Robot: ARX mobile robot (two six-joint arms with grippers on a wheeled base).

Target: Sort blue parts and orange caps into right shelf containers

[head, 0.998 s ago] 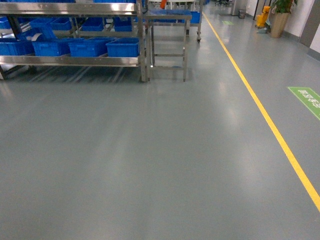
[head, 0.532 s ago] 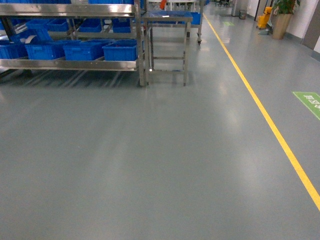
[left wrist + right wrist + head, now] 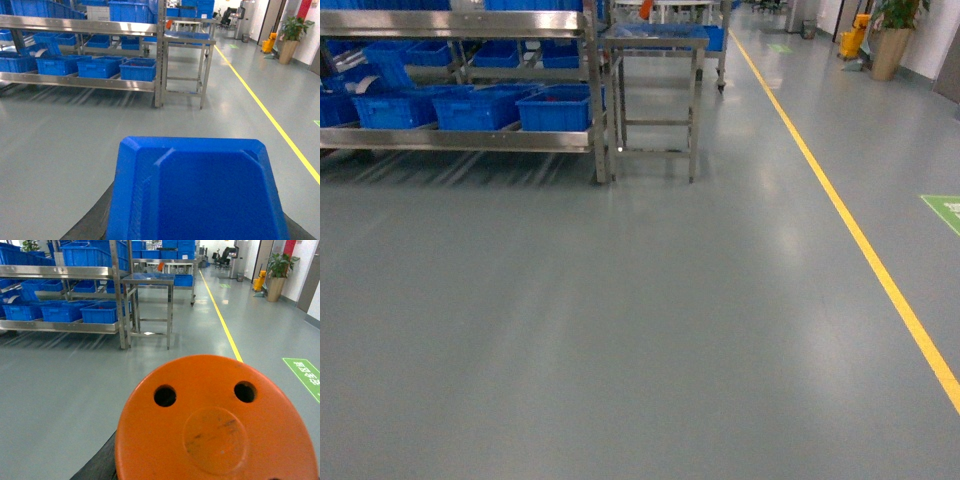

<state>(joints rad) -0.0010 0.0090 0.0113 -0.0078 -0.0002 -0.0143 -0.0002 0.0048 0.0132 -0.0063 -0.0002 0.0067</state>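
A blue part (image 3: 200,195), a tray-like piece with cut corners, fills the lower left wrist view; my left gripper (image 3: 197,236) holds it from beneath, only a dark edge showing. An orange cap (image 3: 215,425), round with two holes, fills the lower right wrist view, held by my right gripper (image 3: 210,476), whose fingers are hidden. The right shelf containers (image 3: 555,108), bright blue crates, stand in a row on the low steel shelf (image 3: 460,138) far ahead on the left, also seen as crates (image 3: 137,70) and crates (image 3: 100,312). Neither gripper shows in the head view.
A small steel table (image 3: 655,40) stands just right of the shelf rack. A yellow floor line (image 3: 860,245) runs down the right side, with a green floor mark (image 3: 945,210) beyond it. A potted plant (image 3: 890,40) is at the far right. Grey floor lies between me and the rack.
The shelf and steel table have slid lower and slightly left in the head view and look a little nearer; the green floor mark has drifted right.
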